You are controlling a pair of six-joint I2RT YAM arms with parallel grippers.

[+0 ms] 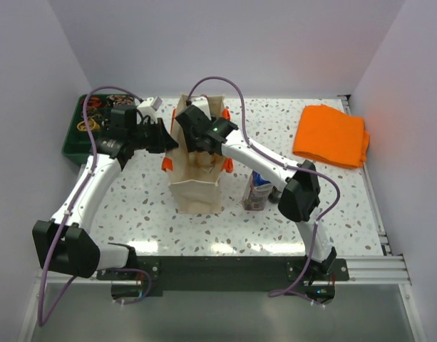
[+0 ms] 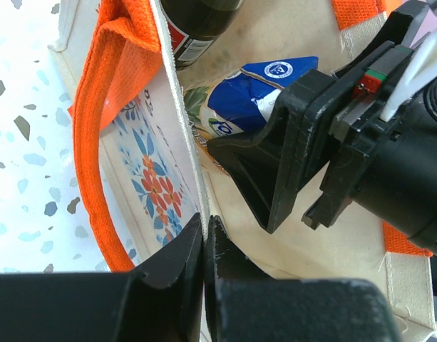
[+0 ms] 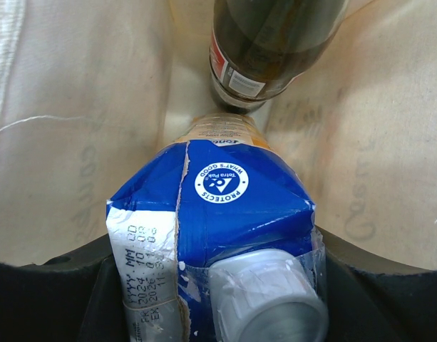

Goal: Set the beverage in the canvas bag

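Left gripper [image 2: 204, 231]: pinched shut on the bag's [image 1: 197, 189] left rim, holding the mouth open.
Bag: upright, one bottle [image 3: 271, 50] inside.
Right gripper [image 3: 214, 263]: down inside the bag, clamped on a blue carton [image 3: 225, 206], not yet released.
Second carton [image 1: 258, 191]: on the table just right of the bag, not yet bagged.

A folded orange cloth [image 1: 331, 135] lies at the far right of the white speckled worktop [image 1: 375, 210], well apart from a dark green plastic tray [image 1: 73, 148] of small items at the far left.
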